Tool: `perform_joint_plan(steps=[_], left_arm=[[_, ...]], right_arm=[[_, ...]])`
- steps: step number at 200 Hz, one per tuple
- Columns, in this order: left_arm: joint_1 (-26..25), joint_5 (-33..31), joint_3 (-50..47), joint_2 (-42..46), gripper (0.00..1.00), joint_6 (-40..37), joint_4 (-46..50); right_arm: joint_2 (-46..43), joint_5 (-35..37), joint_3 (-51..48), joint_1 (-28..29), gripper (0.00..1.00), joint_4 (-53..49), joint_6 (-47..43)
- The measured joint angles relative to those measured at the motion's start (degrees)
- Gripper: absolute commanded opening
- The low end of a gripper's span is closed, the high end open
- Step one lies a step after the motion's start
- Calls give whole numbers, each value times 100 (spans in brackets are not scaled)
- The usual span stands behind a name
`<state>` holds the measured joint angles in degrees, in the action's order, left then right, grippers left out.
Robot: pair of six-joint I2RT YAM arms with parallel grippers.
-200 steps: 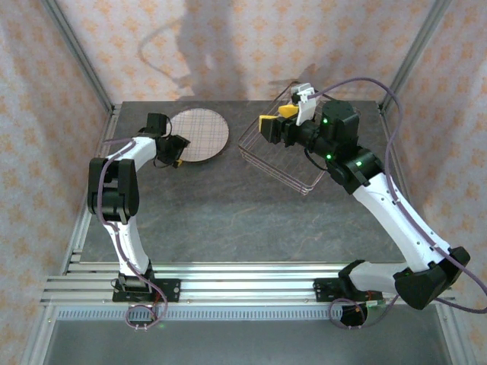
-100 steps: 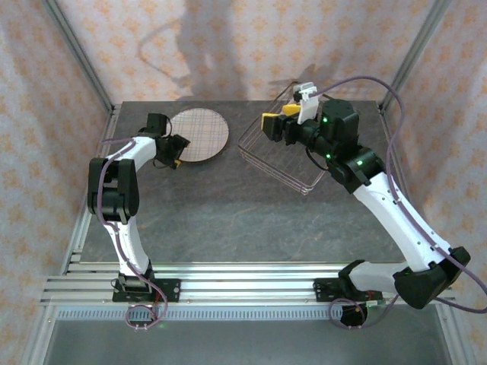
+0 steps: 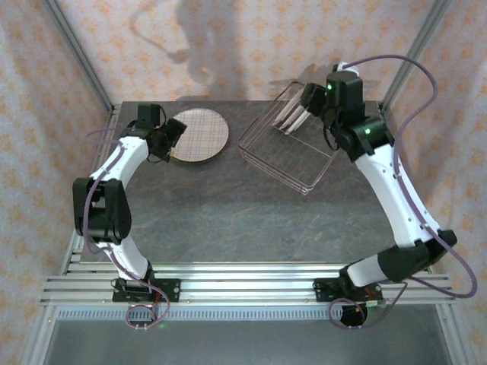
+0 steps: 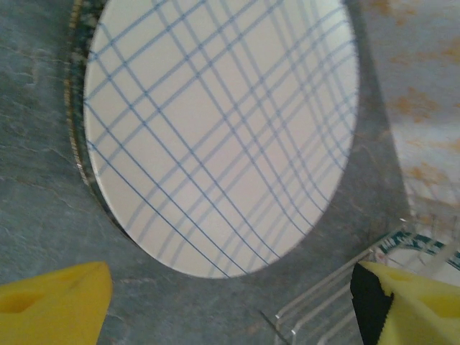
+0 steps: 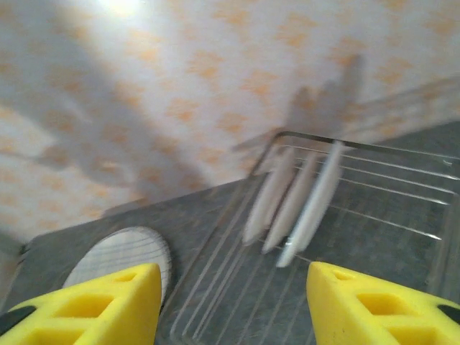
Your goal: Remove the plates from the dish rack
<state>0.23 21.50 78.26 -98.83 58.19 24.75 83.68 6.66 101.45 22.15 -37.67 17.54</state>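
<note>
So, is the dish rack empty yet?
Not empty. Three plates stand on edge at the dish rack's far end; the plaid plate lies flat outside it.

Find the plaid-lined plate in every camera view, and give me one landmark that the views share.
Top external: the large pale round plate with plaid lines lies flat at upper left.
Left wrist: the plate is at upper centre, seen close.
Right wrist: the plate is at lower left, small.
Shared landmark: the rectangular thin-wire metal dish rack, on the plate's right in all three.
</note>
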Motion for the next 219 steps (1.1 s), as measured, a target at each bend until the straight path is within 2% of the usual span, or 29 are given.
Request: perform_joint_plan(steps=[50, 85, 122, 175, 219], left_arm=[[-857, -409, 46, 791, 86, -122, 33], [-1714, -664, 55, 1434, 86, -492, -116], [-2485, -874, -372, 2328, 86, -975, -750], [-3121, -1154, -973, 3414, 88, -1840, -1779], [-3407, -1305, -977, 3626, 88, -2256, -2037]], right_arm=[[1250, 0, 907, -616, 55, -1086, 719], [2133, -245, 1517, -881, 54, -1362, 846], [2894, -640, 2140, -1093, 54, -1523, 885], [3698, -975, 2914, -1228, 50, -1711, 885], [4262, -1102, 3495, -1235, 42, -1869, 905]])
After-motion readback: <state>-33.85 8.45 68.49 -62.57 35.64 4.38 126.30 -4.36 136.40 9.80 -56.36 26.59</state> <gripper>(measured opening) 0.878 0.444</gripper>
